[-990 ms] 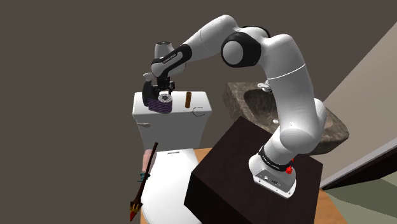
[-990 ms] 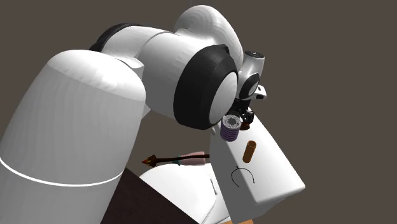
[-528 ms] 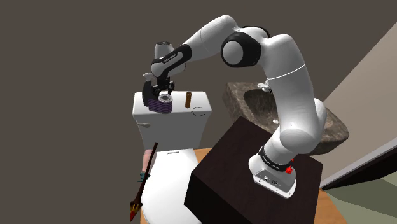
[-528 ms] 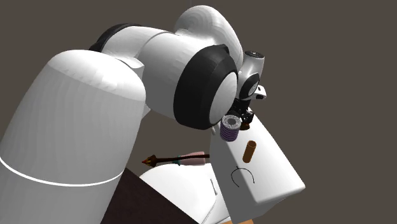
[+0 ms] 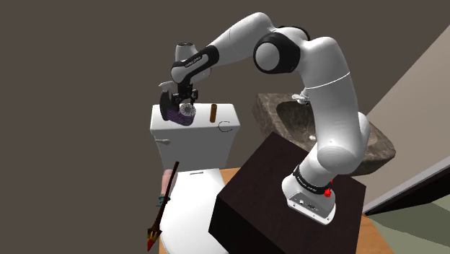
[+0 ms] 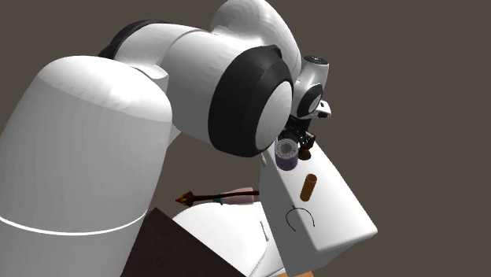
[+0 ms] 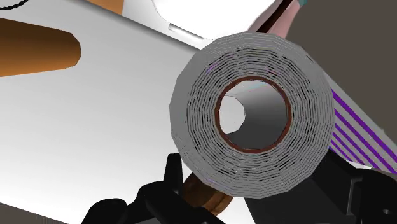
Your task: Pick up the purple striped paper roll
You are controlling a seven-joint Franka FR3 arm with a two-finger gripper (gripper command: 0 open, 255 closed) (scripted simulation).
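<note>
The purple striped paper roll (image 5: 177,113) hangs just over the near-left end of the white toilet tank lid (image 5: 223,133), tilted, with its hollow core facing the hand. My black gripper (image 5: 182,107) is shut on it from above. In the second exterior view the roll (image 6: 286,157) sits under the gripper (image 6: 296,145), clear of the lid (image 6: 334,206). The wrist view looks into the roll's (image 7: 197,121) end face, clasped between the two fingers (image 7: 162,197) of the gripper (image 7: 254,188); purple stripes run along its side.
A short brown cylinder (image 5: 213,112) stands on the lid close beside the roll, also visible as the cylinder (image 7: 35,48). A dark long-handled brush (image 5: 162,206) leans by the toilet bowl. A stone sink (image 5: 324,126) lies behind the dark stand (image 5: 281,209).
The gripper has risen a little and shifted toward the shoulder view's left, carrying the roll up off the tank lid. The brown cylinder stays put.
</note>
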